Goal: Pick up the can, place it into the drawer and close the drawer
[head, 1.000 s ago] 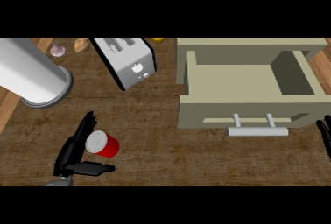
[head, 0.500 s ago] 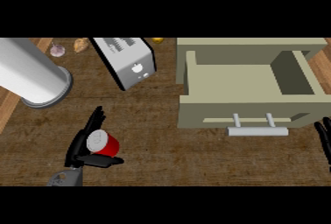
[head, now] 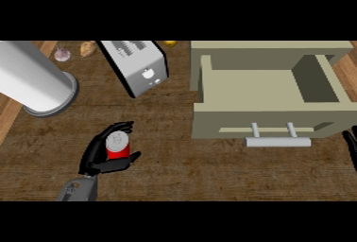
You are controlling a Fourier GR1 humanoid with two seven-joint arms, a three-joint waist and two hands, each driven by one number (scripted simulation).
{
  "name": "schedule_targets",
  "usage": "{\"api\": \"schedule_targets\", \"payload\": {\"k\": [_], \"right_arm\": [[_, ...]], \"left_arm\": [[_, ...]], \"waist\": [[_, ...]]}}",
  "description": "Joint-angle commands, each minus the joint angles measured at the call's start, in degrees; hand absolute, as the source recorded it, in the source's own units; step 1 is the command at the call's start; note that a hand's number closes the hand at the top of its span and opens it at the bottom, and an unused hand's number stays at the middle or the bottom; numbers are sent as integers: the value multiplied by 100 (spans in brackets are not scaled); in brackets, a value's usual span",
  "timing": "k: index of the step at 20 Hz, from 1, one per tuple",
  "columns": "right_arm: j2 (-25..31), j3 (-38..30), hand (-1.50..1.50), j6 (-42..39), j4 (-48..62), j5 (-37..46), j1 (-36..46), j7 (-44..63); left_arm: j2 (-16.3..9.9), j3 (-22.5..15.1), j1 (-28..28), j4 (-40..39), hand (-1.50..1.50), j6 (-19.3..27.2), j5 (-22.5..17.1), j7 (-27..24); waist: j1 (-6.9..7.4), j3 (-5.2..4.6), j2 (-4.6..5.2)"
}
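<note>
My left hand [head: 105, 158] is curling round the can [head: 118, 146]; tipped in carrying, it risks clipping the drawer [head: 268, 120] front.

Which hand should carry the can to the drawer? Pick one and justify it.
Left. The left hand already curls round the can, while the right hand only shows at the view's right edge, beside the open drawer, holding nothing.

Right hand [head: 351, 149] mostly cut off by right edge
</note>
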State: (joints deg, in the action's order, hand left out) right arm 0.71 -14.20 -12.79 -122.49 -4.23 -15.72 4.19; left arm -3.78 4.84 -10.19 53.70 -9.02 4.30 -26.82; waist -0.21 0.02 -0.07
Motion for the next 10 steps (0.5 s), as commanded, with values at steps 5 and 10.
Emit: {"api": "schedule_targets", "payload": {"k": [5,10], "right_arm": [[-65,-26,-150,44,-93,-33,32,51],[38,-72,-150,111,-522,-171,242,759]], "left_arm": [[95,-31,-146,356,150,-351,-409,523],[332,-314,-180,727,150,-206,-403,565]], "waist": [[2,-2,4],[4,-4,5]]}}
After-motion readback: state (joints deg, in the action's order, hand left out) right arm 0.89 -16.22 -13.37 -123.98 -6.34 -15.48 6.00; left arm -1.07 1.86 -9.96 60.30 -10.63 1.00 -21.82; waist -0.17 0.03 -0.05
